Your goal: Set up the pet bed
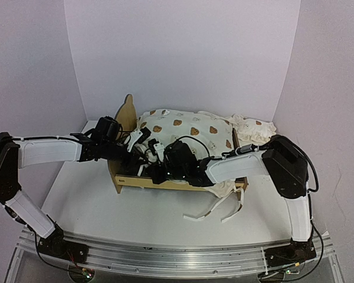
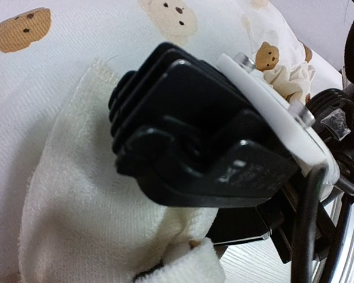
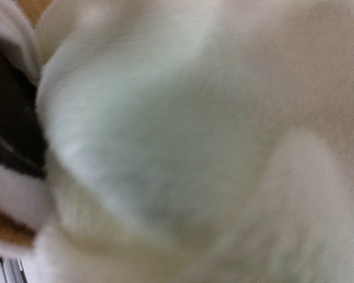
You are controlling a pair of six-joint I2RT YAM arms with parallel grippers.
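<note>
Meeting over the cushion [image 1: 189,127] — apparently to tuck its corner down — left pincer [image 1: 140,143] and right pincer [image 1: 155,160] crowd into fabric, clenched or released untellable, the pet bed [image 1: 143,183] just beneath both.

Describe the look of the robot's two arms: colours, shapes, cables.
The left arm and right arm match: smooth white tubular links between bulky black joint housings, on black bases. Thin black cables loop alongside each. No markings are legible.

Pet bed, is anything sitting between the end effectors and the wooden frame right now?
Yes. The bear-print cushion fills most of the pet bed, leaving its front left corner uncovered; the left end effector and right end effector are both up against that fabric.
</note>
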